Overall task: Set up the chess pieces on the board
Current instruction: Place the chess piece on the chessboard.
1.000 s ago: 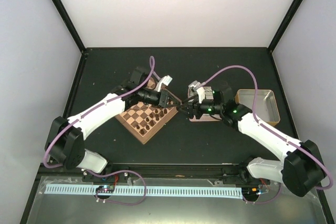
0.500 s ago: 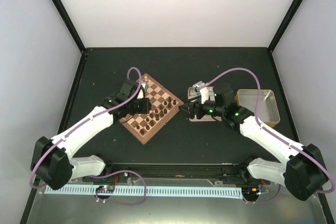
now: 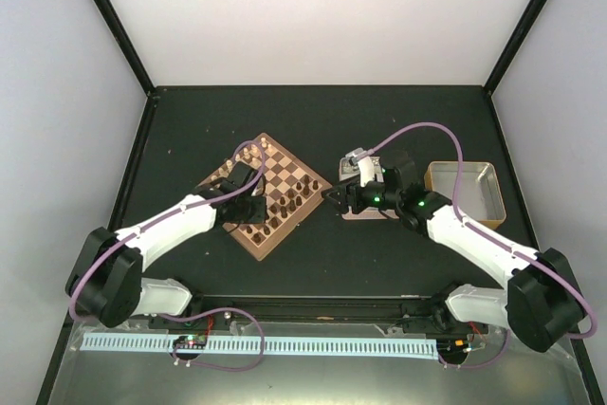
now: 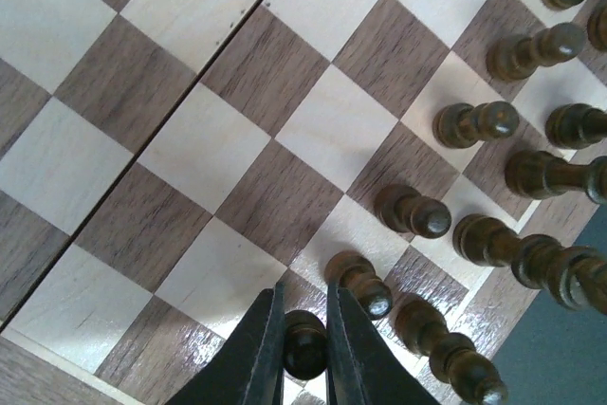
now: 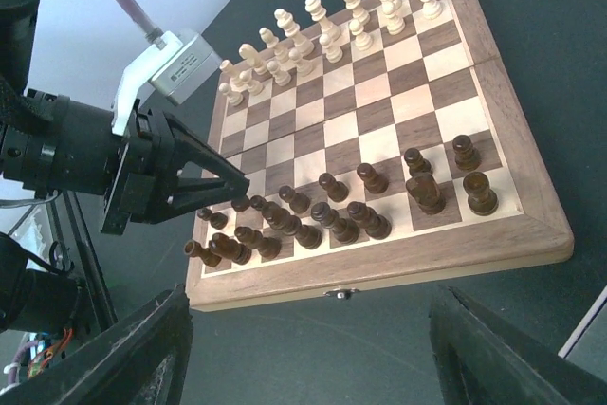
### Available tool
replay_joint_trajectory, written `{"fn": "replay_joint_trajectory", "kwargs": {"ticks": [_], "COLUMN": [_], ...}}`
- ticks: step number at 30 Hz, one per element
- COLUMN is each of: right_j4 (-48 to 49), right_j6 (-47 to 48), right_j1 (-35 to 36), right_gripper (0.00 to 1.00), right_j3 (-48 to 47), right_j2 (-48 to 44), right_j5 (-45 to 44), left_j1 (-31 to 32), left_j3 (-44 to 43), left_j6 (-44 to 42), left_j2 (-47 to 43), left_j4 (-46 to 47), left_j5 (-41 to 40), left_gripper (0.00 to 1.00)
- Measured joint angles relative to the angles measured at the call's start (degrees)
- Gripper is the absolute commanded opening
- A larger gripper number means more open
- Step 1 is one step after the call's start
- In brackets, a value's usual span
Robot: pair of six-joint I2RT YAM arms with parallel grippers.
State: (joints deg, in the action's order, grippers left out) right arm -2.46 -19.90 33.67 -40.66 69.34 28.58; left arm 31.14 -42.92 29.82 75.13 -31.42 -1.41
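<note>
The board lies tilted at the table's middle. It also shows in the left wrist view and in the right wrist view. Dark chess pieces stand in two rows along its near right side. My left gripper is shut on a dark pawn over the end of that row, at the board's near corner. I cannot tell whether the pawn touches the board. My right gripper is partly open and empty, just off the board's right corner, with dark table between its fingers.
Cream pieces stand along the board's far left side. A silvery tin sits at the right. A tan tray lies under the right arm. Black frame posts stand at the back corners.
My left gripper has moved from the board's right corner back along the dark rows to the near corner. The right arm has barely moved.
</note>
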Motion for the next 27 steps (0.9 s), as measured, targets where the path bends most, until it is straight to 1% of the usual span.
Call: {"fn": "replay_joint_trajectory", "kwargs": {"ticks": [11,19,24,27], "right_j4": [0.31,0.33,0.35,0.39], "right_j6": [-0.52,-0.81,-1.05,-1.11], "right_j1": [0.00,0.00,0.00,0.00], "right_gripper": [0.69,0.68,0.68,0.68], "right_j3": [-0.02,-0.02,-0.02,-0.02], "right_j2": [2.03,2.89,3.19,3.67], "right_j5": [-0.09,-0.20,-0.22,-0.20], "left_j1": [0.00,0.00,0.00,0.00], "left_j3": [1.27,1.86,3.19,3.37], "left_j6": [0.90,1.51,1.88,1.88], "left_j2": [2.16,1.75,-0.07,-0.28], "left_j4": [1.90,2.54,2.23,2.16], "left_j5": [0.28,0.44,0.44,0.52], "left_gripper": [0.07,0.08,0.06,0.09]}}
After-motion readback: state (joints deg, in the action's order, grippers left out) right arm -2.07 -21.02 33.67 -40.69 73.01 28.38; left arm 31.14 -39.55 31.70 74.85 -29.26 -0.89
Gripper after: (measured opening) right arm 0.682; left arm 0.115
